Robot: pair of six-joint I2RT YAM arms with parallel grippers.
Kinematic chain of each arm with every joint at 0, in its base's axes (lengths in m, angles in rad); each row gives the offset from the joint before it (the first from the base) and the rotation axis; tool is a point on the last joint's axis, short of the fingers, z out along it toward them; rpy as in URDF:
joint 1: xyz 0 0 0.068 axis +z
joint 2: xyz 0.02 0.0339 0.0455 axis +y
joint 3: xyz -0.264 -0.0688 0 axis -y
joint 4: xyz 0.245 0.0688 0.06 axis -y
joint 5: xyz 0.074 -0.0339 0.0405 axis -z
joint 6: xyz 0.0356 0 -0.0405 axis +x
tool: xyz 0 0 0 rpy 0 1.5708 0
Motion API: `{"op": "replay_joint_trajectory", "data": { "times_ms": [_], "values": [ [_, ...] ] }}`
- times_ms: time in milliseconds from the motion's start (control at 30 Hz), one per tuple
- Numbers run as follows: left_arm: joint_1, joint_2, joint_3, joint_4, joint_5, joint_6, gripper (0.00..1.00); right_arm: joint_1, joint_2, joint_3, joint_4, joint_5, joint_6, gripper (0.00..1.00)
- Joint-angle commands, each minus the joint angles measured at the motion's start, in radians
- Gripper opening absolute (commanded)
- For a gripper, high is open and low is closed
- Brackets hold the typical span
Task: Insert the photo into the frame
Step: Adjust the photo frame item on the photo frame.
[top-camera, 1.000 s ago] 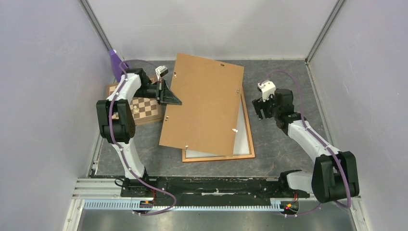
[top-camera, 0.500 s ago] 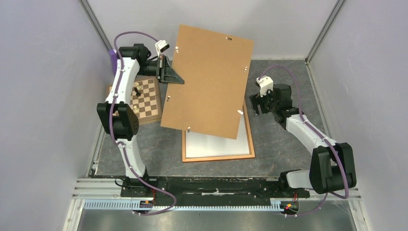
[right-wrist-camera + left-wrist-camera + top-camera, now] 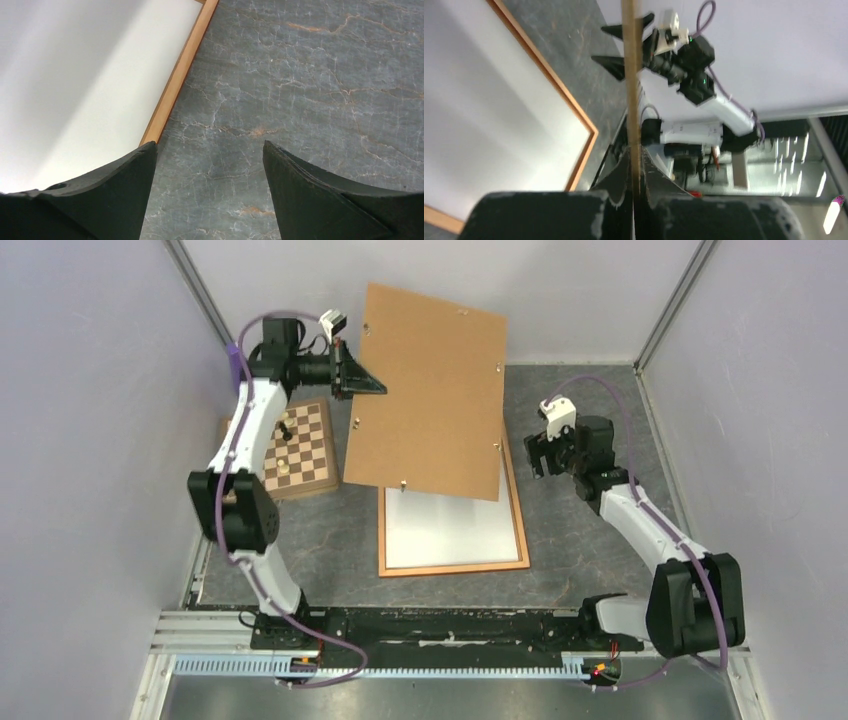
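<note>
one frame lies flat on the table nearest the bases, with one photo inside it, white back up. the right wrist view shows the right gripper spread wide and empty, just beside the frame's rail. the left wrist view shows the left gripper pinching one brown panel edge-on, tilted above the frame's far end. only the top view shows one chessboard.

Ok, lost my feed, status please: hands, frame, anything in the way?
Left hand shut on backing panel, held aloft, tilted. Right hand open, empty, beside frame. White sheet lies in frame. Panel overhangs frame's far end.
</note>
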Motion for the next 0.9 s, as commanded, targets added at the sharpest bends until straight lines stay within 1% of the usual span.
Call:
{"op": "replay_joint_trajectory", "data": {
  "times_ms": [0, 33, 67, 133, 300, 367, 500, 633, 733, 867],
  "values": [
    [0.004, -0.220, -0.415, 1.357, -0.049, -1.116, 0.02, -0.014, -0.056, -0.033, 0.034, 0.003, 0.008, 0.80],
    [0.004, -0.224, -0.454, 1.427, -0.066, -1.183, 0.02, -0.016, -0.066, -0.041, 0.034, 0.001, 0.013, 0.80],
    [0.006, -0.243, -0.497, 1.454, -0.094, -1.194, 0.02, -0.017, -0.077, -0.048, 0.034, -0.004, 0.016, 0.80],
    [0.000, -0.269, -0.559, 1.425, -0.120, -1.163, 0.02, -0.018, -0.096, -0.061, 0.034, -0.009, 0.025, 0.80],
    [-0.014, -0.330, -0.739, 1.441, -0.147, -1.173, 0.02, -0.020, -0.144, -0.099, 0.073, -0.007, 0.043, 0.80],
    [-0.014, -0.356, -0.795, 1.389, -0.146, -1.131, 0.02, -0.021, -0.163, -0.110, 0.079, 0.008, 0.048, 0.80],
    [-0.015, -0.417, -0.918, 1.252, -0.148, -0.991, 0.02, -0.033, -0.188, -0.117, 0.076, 0.045, 0.055, 0.79],
    [-0.013, -0.465, -1.035, 1.218, -0.155, -0.937, 0.02, -0.055, -0.198, -0.115, 0.074, 0.071, 0.069, 0.79],
    [-0.014, -0.486, -1.041, 1.100, -0.171, -0.819, 0.02, -0.067, -0.197, -0.111, 0.072, 0.081, 0.081, 0.79],
    [-0.016, -0.486, -1.046, 1.053, -0.178, -0.764, 0.02, -0.085, -0.210, -0.120, 0.071, 0.080, 0.083, 0.79]
  ]
}}
